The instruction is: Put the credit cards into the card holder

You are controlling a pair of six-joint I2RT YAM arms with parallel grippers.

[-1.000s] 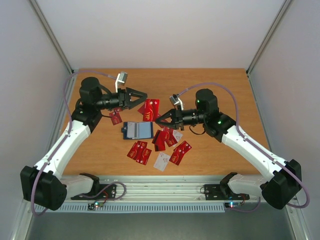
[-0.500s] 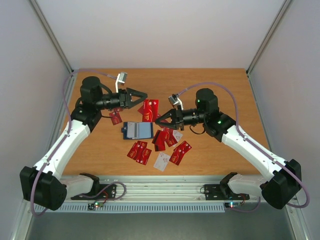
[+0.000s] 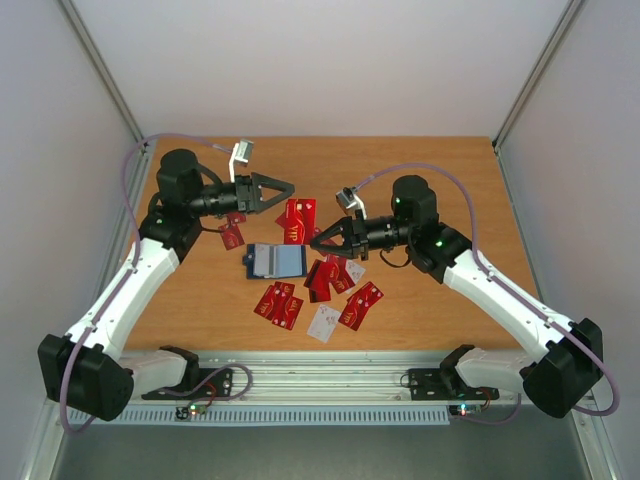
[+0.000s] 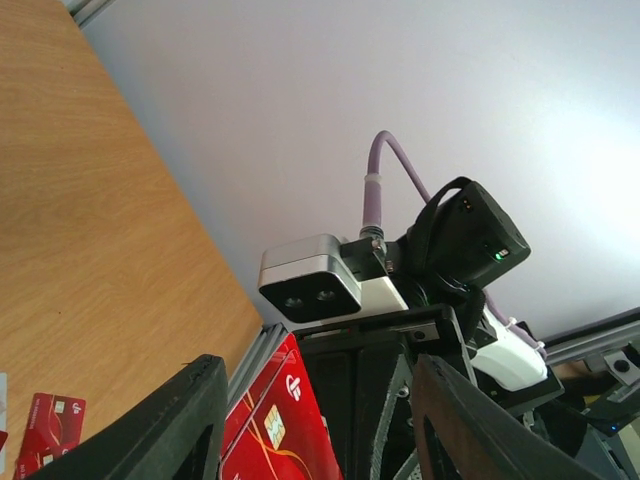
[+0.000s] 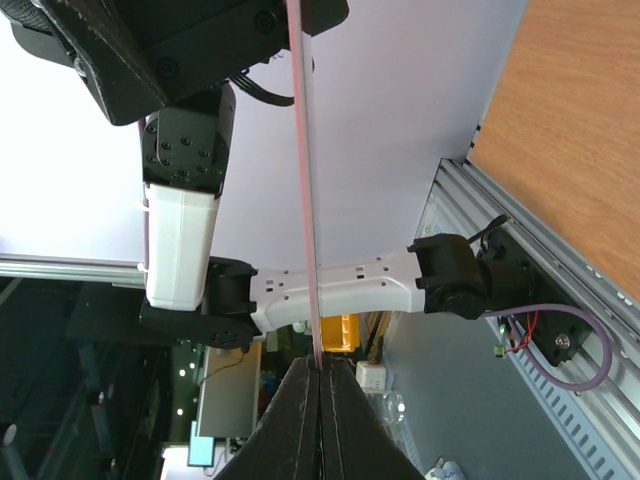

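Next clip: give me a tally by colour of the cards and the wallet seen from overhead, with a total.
Red cards: 14 (some overlap, so approximate)
White cards: 2
Navy card holder: 1
Total: 17

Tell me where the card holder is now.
Top view: the card holder lies on the table, slightly left of centre, with red cards by its right edge and the right hand past its far right corner.
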